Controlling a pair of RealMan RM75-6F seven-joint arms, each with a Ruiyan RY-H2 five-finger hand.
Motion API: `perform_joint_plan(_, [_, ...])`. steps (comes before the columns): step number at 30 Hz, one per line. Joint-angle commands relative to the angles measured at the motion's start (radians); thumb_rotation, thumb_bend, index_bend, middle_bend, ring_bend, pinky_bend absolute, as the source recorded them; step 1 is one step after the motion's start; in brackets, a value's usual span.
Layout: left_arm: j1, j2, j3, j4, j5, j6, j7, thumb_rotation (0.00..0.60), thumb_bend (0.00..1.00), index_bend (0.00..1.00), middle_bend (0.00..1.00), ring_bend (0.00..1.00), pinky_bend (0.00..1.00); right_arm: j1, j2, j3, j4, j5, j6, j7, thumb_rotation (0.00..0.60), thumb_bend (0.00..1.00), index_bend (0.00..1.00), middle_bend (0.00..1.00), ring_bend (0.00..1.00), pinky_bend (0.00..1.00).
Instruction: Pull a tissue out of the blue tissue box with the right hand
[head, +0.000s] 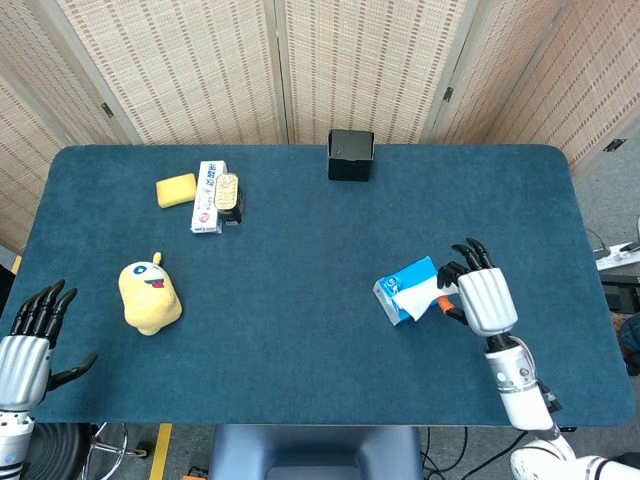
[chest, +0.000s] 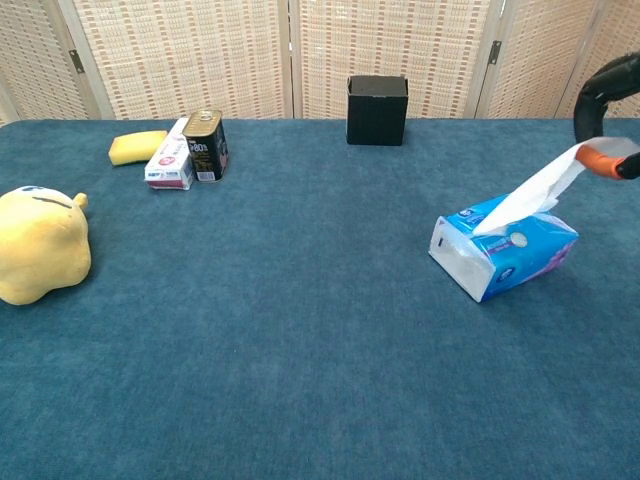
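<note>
One blue tissue box (chest: 505, 256), one tissue (chest: 540, 188) pinched by right hand (head: 482, 298)

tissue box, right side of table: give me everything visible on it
The blue tissue box looks like a soft plastic pack, blue with white print and a purplish patch, its white end panel facing the chest camera. It lies flat and skewed on the blue table, right of centre. A white tissue rises taut and slanted from its top slot, its upper end pinched by the right hand. Nothing else touches it.
</note>
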Motion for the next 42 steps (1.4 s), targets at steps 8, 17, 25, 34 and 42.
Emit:
perform_joint_plan(8, [0.002, -0.001, 0.001, -0.003, 0.004, 0.004, 0.009, 0.600, 0.22, 0.00, 0.00, 0.00, 0.13, -0.170, 0.112, -0.164, -0.042, -0.331, 0.316, 0.149, 0.600, 0.44, 0.77, 0.57, 0.21, 0.15])
perform_joint_plan(17, [0.004, 0.000, 0.004, -0.006, 0.009, 0.007, 0.014, 0.600, 0.22, 0.00, 0.00, 0.00, 0.13, -0.213, 0.047, -0.232, 0.093, -0.350, 0.268, 0.122, 0.600, 0.44, 0.77, 0.57, 0.21, 0.15])
perform_joint_plan(25, [0.003, 0.001, 0.004, -0.005, 0.007, 0.003, 0.011, 0.600, 0.22, 0.00, 0.00, 0.00, 0.13, -0.208, 0.001, -0.244, 0.168, -0.273, 0.140, 0.115, 0.600, 0.43, 0.72, 0.47, 0.18, 0.14])
perform_joint_plan(34, [0.003, -0.001, 0.005, -0.005, 0.011, 0.005, 0.016, 0.600, 0.22, 0.00, 0.00, 0.00, 0.14, -0.222, 0.086, -0.241, 0.052, -0.207, 0.088, 0.055, 0.600, 0.30, 0.00, 0.00, 0.00, 0.00])
perform_joint_plan(42, [0.002, -0.003, 0.006, -0.004, 0.013, 0.003, 0.019, 0.600, 0.22, 0.00, 0.00, 0.00, 0.13, -0.254, 0.146, -0.220, -0.006, -0.193, 0.146, 0.068, 0.600, 0.25, 0.00, 0.00, 0.00, 0.00])
